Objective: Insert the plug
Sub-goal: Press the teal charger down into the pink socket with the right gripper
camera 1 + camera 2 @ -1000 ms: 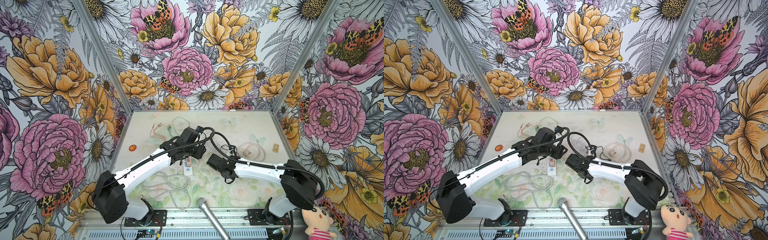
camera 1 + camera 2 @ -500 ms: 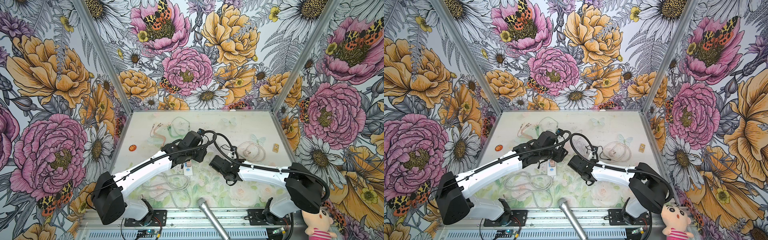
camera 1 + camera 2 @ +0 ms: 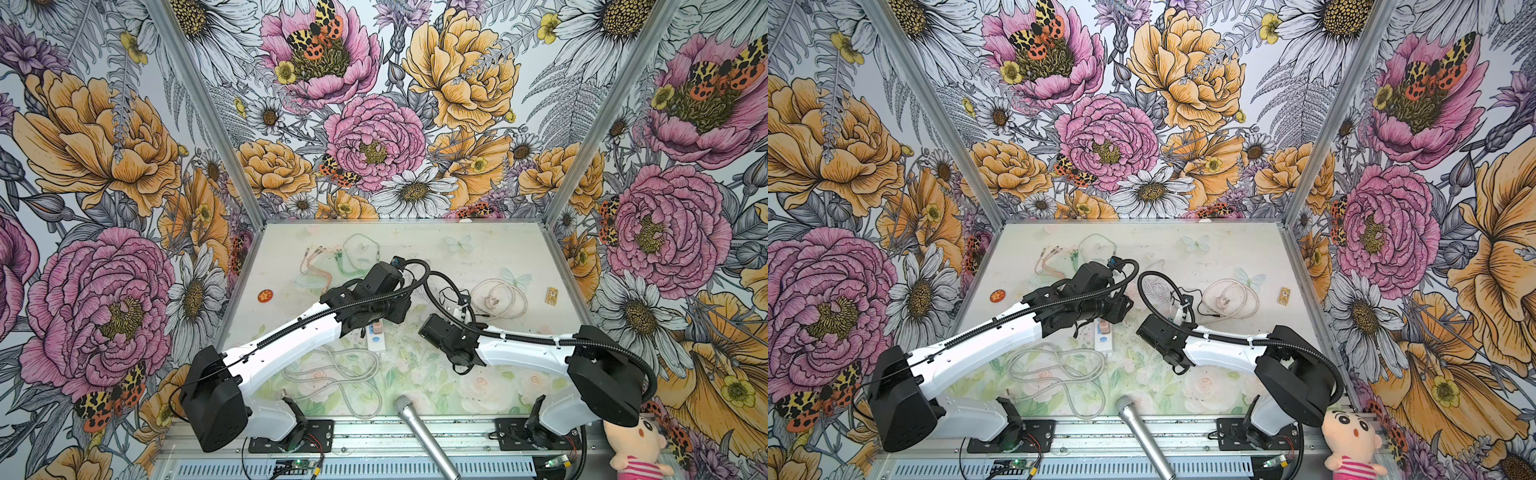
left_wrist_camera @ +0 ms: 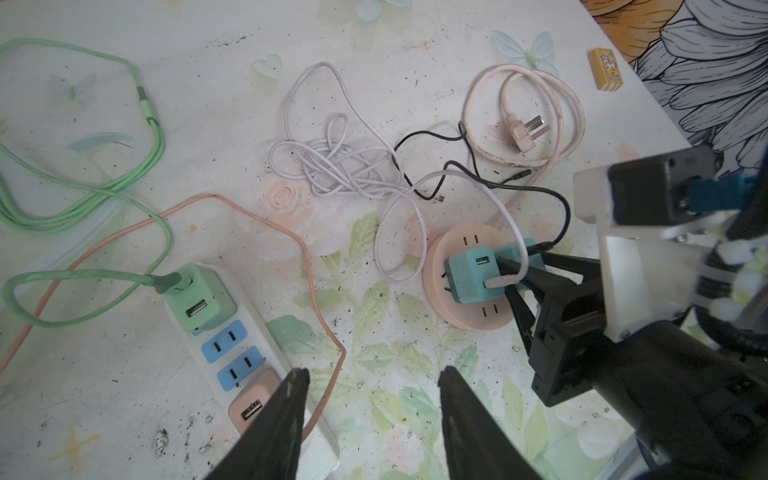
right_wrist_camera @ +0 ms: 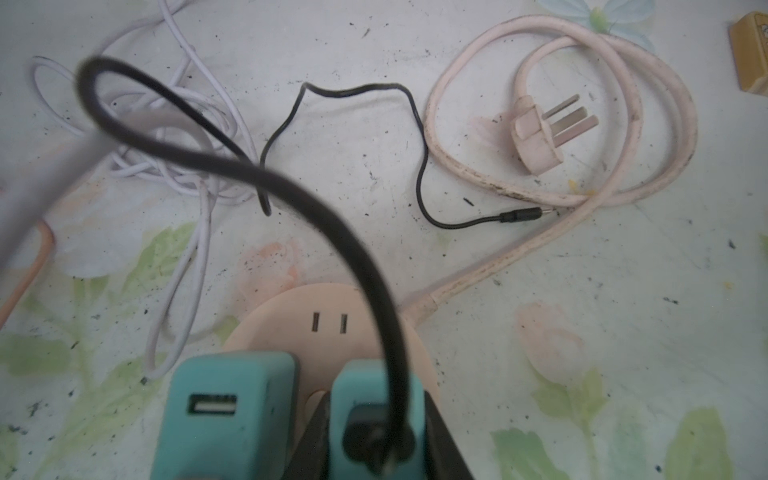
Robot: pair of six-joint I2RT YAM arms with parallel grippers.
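Note:
The plug [image 5: 376, 399] is a teal block with a black cable out of its back. My right gripper [image 5: 376, 419] is shut on it, one dark finger on each side. In the left wrist view the plug [image 4: 517, 251] sits on the right side of the round pink socket [image 4: 465, 320], held by the right gripper [image 4: 523, 274]; its prongs are hidden. A second teal charger [image 4: 471, 274] stands beside it on the socket [image 5: 328, 309]. My left gripper [image 4: 370, 399] hangs open over bare table beside the white power strip [image 4: 257, 353]. The arms hide the socket in both top views.
On the power strip [image 3: 376, 338] are a green charger [image 4: 199, 299] and a pink charger [image 4: 251, 401]. White cable tangle [image 4: 332, 166], coiled pink cord with a three-prong plug [image 5: 536, 137], green cable [image 4: 83, 195], yellow box [image 4: 606, 68]. A microphone [image 3: 419, 428] lies at the front edge.
Both arms are in about the same place as before. The right gripper still holds the teal plug, and the left gripper stays open.

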